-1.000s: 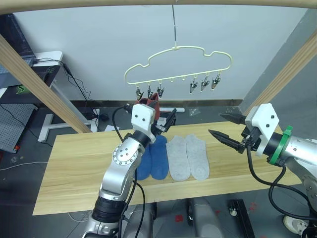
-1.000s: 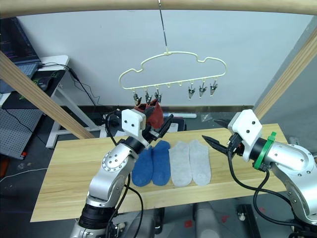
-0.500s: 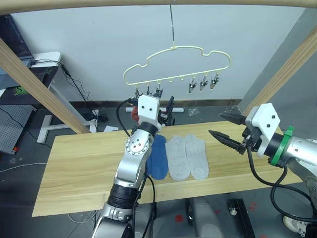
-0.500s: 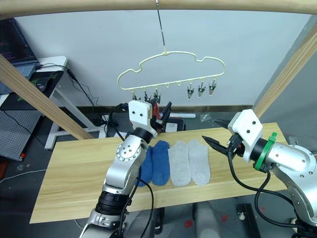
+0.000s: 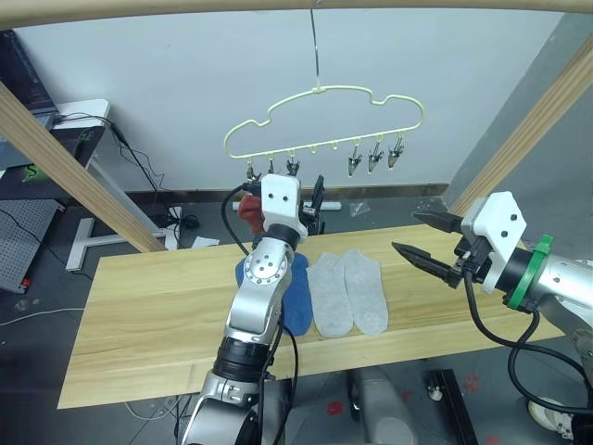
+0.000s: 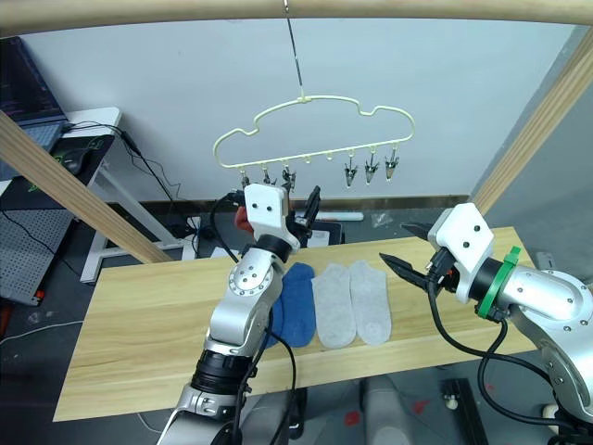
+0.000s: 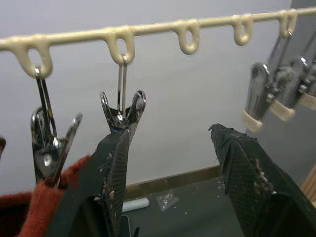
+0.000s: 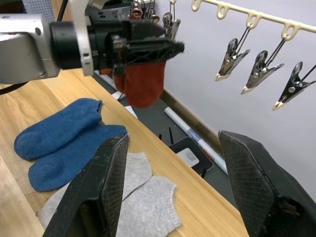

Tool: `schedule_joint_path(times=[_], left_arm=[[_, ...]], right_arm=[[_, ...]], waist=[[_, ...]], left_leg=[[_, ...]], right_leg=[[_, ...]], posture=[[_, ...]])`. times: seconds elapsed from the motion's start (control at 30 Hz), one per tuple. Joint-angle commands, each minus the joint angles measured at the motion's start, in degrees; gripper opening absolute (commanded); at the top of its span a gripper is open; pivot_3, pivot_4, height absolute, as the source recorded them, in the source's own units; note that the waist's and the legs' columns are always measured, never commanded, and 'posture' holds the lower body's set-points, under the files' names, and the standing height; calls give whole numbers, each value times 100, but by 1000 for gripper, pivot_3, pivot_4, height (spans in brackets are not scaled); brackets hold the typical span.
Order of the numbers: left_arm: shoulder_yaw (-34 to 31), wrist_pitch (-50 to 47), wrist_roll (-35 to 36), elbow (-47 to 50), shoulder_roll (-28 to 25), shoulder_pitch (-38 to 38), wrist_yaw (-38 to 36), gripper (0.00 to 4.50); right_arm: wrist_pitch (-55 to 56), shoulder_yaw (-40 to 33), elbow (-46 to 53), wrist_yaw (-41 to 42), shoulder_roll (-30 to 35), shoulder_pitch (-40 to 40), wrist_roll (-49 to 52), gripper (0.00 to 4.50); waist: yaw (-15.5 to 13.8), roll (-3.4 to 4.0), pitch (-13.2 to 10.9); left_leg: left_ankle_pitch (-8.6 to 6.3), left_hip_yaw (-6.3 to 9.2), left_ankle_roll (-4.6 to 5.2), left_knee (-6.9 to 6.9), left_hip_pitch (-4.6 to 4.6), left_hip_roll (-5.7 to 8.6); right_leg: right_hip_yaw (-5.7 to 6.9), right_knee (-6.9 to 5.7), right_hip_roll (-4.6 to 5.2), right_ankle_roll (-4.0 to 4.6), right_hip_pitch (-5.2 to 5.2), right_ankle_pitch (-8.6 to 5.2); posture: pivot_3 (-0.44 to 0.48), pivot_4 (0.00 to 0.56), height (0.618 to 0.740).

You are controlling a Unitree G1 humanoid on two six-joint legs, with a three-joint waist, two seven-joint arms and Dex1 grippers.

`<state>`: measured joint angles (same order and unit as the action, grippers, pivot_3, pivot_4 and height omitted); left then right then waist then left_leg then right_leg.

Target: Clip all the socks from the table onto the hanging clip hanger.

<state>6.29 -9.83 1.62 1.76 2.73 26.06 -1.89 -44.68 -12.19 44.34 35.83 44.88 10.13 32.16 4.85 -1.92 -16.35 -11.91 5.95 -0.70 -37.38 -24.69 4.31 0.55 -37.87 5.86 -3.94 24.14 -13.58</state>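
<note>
Since a second ago my left end effector (image 7: pixel 168 148) moved level by the hanger (image 5: pixel 324 120) | jaws wide beside a clip (image 7: pixel 122 111) | red sock (image 8: pixel 143 81) clipped | blue socks (image 6: pixel 295 306) and grey socks (image 6: pixel 352 301) wait mid-surface (image 5: pixel 139 306) | right end effector (image 5: pixel 422 241) wide, idle near them.

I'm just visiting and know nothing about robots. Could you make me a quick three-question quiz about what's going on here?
1. True or false: two grey socks lie on the table.
2. What colour is the sock hanging from the hanger?
3. Is the right gripper A) open and empty, or B) shut on a sock?

Key: 1 true. 2 rust red. 3 A.
</note>
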Motion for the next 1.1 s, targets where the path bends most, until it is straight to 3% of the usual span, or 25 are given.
schedule_joint_path(times=[0.03, 0.37, 1.1], left_arm=[[-74, 188, 18, 95, 72, 84, 28, 2806], [94, 41, 31, 475, 61, -372, -99, 2806], [-272, 413, 142, -226, 7, 193, -233, 2806]], right_arm=[[24, -128, 231, -72, 66, -41, 58, 3022], [40, -129, 263, -135, 79, -103, 83, 3022], [39, -110, 283, -182, 88, -137, 120, 3022]], waist=[[1, 0, 0], [5, 0, 0], [10, -1, -2]], left_leg=[[0, 0, 0, 0, 0, 0], [0, 2, 0, 0, 0, -1], [-1, 3, 2, -15, -6, -1]], right_leg=[[0, 0, 0, 0, 0, 0], [0, 1, 0, 0, 0, 0], [1, 2, 0, -22, -2, -7]], posture=[[-266, 271, 740], [-265, 274, 740], [-269, 280, 740]])
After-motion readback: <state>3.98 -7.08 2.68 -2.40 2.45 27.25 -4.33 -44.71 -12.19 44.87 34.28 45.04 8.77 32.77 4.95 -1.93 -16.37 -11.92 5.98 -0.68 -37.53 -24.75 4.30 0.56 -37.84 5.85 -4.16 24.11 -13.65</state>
